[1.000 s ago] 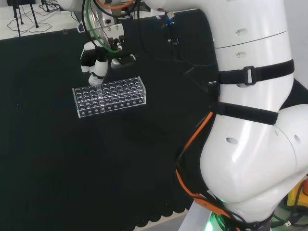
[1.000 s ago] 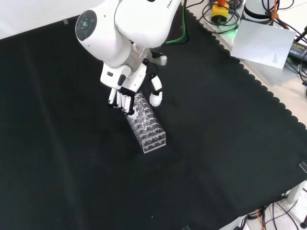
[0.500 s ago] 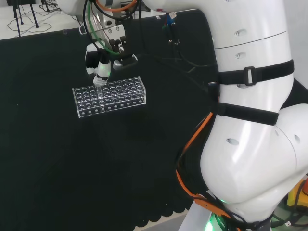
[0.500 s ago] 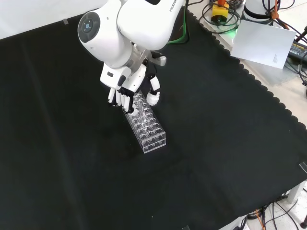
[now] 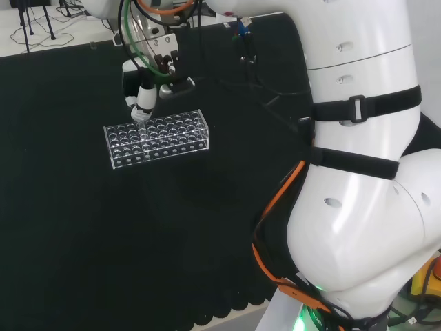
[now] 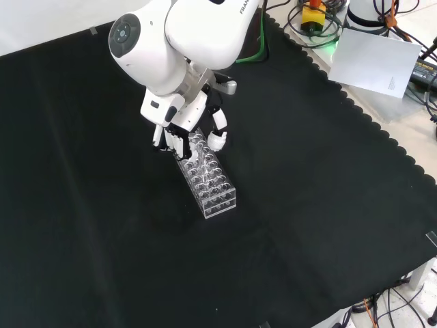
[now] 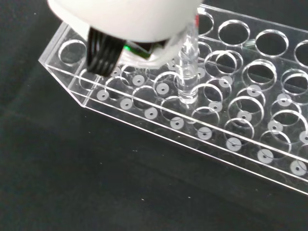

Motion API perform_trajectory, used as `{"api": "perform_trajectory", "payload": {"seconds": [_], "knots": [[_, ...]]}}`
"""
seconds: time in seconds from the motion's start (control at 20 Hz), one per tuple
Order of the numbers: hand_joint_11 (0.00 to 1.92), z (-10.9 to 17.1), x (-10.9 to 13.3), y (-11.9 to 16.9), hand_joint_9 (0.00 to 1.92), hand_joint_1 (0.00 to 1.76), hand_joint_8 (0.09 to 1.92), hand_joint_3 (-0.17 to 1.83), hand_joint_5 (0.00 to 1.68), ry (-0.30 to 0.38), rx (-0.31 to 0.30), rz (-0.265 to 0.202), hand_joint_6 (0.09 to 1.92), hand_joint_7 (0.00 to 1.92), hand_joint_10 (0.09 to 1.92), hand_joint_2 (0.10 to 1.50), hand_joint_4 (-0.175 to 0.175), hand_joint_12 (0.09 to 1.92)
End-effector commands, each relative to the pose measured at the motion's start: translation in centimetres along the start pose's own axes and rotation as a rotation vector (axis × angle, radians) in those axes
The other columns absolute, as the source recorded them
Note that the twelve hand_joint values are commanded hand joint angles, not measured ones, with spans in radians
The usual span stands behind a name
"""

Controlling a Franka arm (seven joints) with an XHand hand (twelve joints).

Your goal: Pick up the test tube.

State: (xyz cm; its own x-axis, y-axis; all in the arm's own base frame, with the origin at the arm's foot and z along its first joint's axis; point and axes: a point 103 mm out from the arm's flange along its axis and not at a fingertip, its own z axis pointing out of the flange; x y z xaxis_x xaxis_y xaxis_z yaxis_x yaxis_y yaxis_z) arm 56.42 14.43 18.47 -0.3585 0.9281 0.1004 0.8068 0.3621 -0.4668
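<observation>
A big black cloth point(image 6: 307, 205) covers the bench, and its wavy edge shows at the 2 o'clock side of the front view.

A clear rack point(image 5: 156, 138) full of round holes sits on the cloth. In the head view it lies at about 10 o'clock from the middle. In the front view the rack point(image 6: 208, 179) sits near the middle, a bit toward 11 o'clock.

The hand point(image 6: 179, 133) hangs over the end of the rack that is farther from the front camera. In the head view the hand point(image 5: 143, 93) is right at the 12 o'clock side of the rack, with one white fingertip pointing down at the rack's back row.

The test tube point(image 7: 186, 67) is a thin clear tube. In the wrist view it stands upright with its round bottom down in one of the rack's holes. Its top goes up next to the blurred white part of the hand point(image 7: 125, 19). The tube's top is tucked in by the fingers point(image 6: 172, 141). The fingers look bent down around that spot, but I cannot tell if they really pinch the tube or just sit beside it.
</observation>
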Motion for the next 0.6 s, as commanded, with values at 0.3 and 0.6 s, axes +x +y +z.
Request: {"api": "perform_trajectory", "payload": {"seconds": [0.3,0.6], "knots": [[0.56,-0.11,0.69,0.42,1.16,1.14,0.88,0.72,0.93,0.023,-0.024,0.037,0.85,1.42,0.8,0.48,-0.175,1.36],[0.73,0.28,0.91,0.73,1.28,1.2,0.74,0.56,1.25,0.088,-0.065,0.084,0.59,1.52,0.76,0.67,-0.175,1.29]]}}
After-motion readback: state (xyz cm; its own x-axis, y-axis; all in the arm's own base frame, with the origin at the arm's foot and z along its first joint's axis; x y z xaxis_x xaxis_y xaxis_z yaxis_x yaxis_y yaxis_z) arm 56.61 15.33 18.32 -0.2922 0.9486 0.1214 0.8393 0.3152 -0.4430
